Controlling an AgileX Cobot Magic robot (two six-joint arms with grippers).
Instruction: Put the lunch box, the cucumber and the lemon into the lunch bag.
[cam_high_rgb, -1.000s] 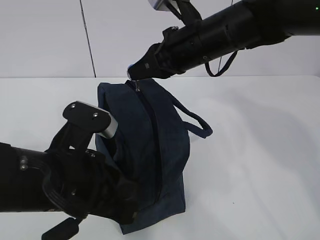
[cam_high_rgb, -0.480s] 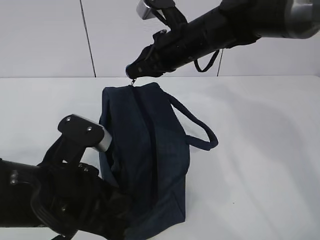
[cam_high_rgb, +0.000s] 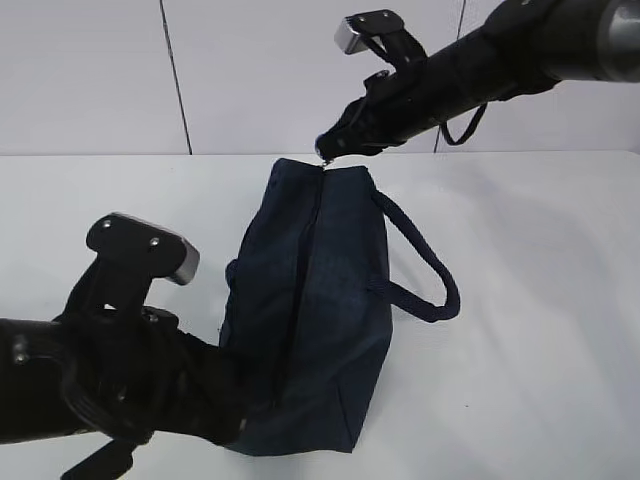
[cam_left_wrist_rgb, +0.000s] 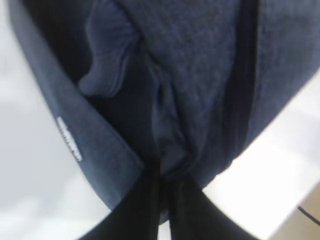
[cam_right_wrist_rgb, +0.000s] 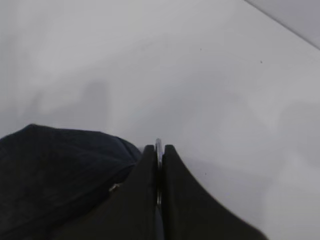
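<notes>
The navy lunch bag (cam_high_rgb: 310, 300) lies on the white table with its zipper seam running along the top. In the right wrist view my right gripper (cam_right_wrist_rgb: 158, 149) is shut on the metal ring pull (cam_right_wrist_rgb: 158, 143) at the bag's far end (cam_high_rgb: 323, 160). In the left wrist view my left gripper (cam_left_wrist_rgb: 165, 169) is shut on a fold of the lunch bag's fabric (cam_left_wrist_rgb: 170, 150) at its near end. The left arm (cam_high_rgb: 120, 380) hides that grip in the exterior view. The lunch box, the cucumber and the lemon are out of view.
One loop handle (cam_high_rgb: 432, 285) of the bag hangs out to the right over the white table (cam_high_rgb: 540, 300). A white panelled wall (cam_high_rgb: 100, 70) stands behind the table's far edge.
My right gripper has carried the ring pull and the bag's far end to the right. The bag has swung round with it, and the left arm has shifted left while keeping its hold.
</notes>
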